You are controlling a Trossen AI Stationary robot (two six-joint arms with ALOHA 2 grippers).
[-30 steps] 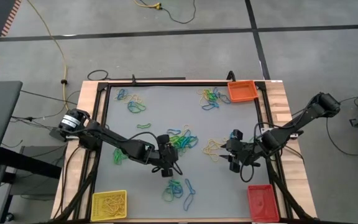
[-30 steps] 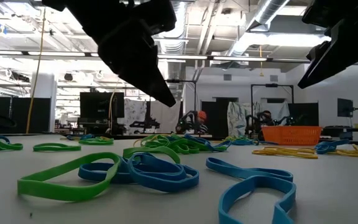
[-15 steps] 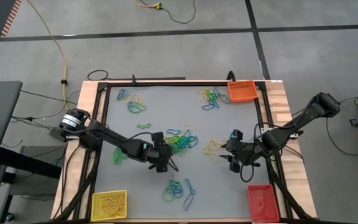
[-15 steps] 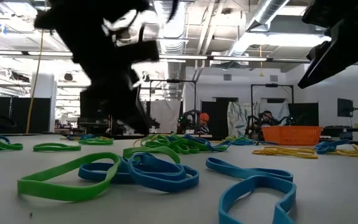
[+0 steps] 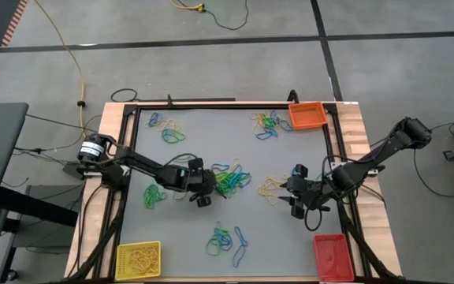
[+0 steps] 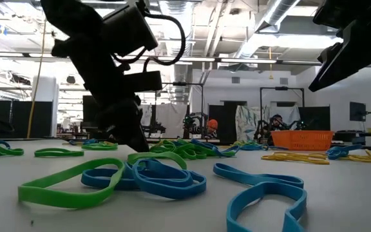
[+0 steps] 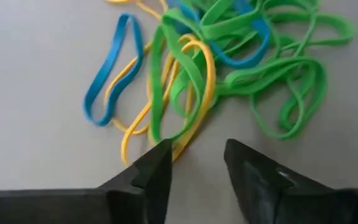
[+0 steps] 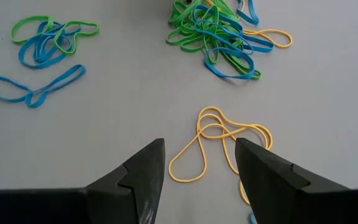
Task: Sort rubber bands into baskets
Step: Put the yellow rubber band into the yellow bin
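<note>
Yellow, green and blue rubber bands lie in clusters on the grey table. The biggest pile (image 5: 231, 177) is in the middle. My left gripper (image 5: 211, 189) is open, pointing steeply down at that pile's near-left edge. Its left fingertip stands at the near end of a yellow band (image 7: 188, 124). My right gripper (image 5: 292, 197) hangs open above a loose group of yellow bands (image 8: 219, 140) at the right. The orange basket (image 5: 307, 116) is at the far right corner, the yellow basket (image 5: 138, 259) at the near left and the red basket (image 5: 333, 256) at the near right. My left gripper comes from above, slanting from the table's left. One fingertip (image 7: 160, 155) is right beside the near end of the yellow band (image 7: 180, 147), which lies flat on the table. I cannot tell whether it touches the band.
Smaller clusters of bands lie at the far left (image 5: 166, 128), beside the orange basket (image 5: 266, 125), near the front edge (image 5: 225, 241) and at the left (image 5: 153, 196). A black frame (image 5: 211, 104) borders the table. The yellow basket holds yellow bands.
My left gripper has moved toward the table's far edge and down. It has gone from above the bare stretch by the near cluster to the middle pile's edge, and its fingertips are now low over the table. The bands and my right gripper have kept still.
</note>
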